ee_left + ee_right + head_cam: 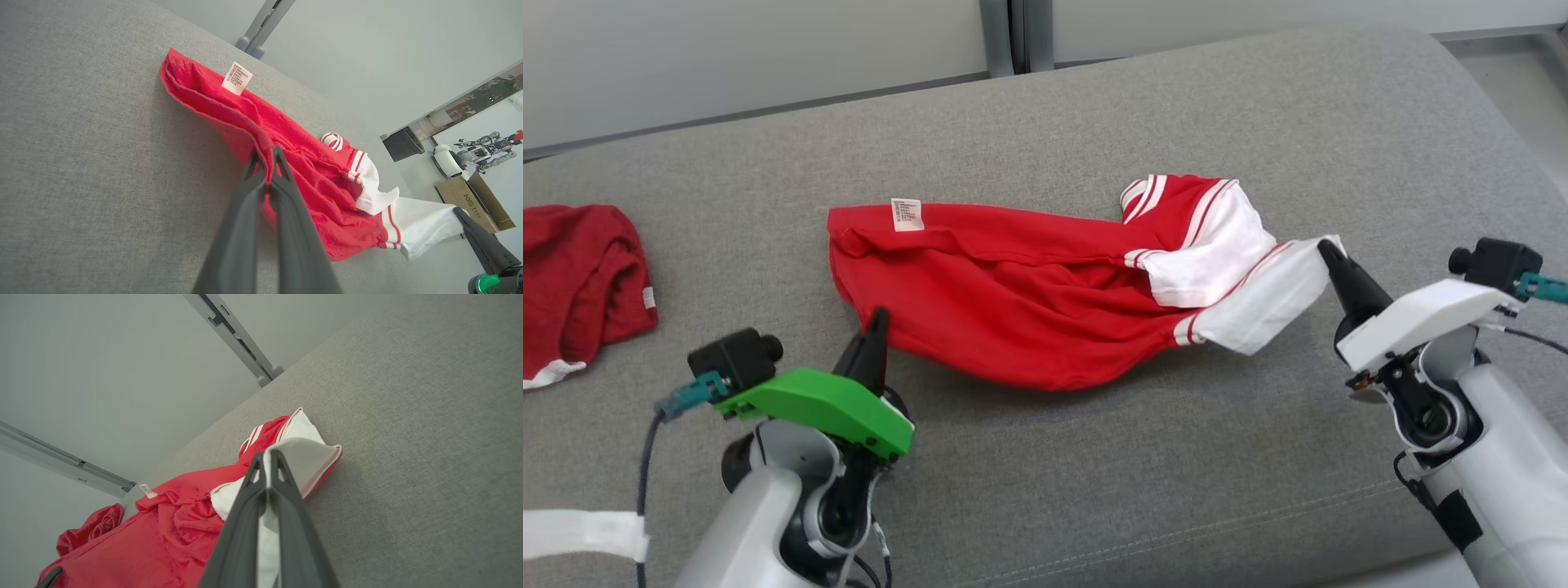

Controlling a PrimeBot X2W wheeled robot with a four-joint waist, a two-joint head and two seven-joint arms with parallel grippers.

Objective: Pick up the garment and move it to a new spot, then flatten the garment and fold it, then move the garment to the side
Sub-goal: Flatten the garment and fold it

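The garment (1021,294) is a red shirt with white, red-striped sleeves, lying crumpled across the middle of the grey cushion (1094,457). A white label (907,214) shows at its far left corner. My left gripper (878,317) is shut on the shirt's near left red edge (265,151). My right gripper (1327,249) is shut on the tip of the white sleeve (302,453), which is lifted a little off the cushion. Between the right fingers (282,506) the white cloth shows pinched.
A second red garment (576,282) lies bunched at the cushion's far left. Behind the cushion runs a pale wall with a grey post (1013,33). In the left wrist view a cardboard box (474,204) and another robot (486,147) stand beyond the cushion's end.
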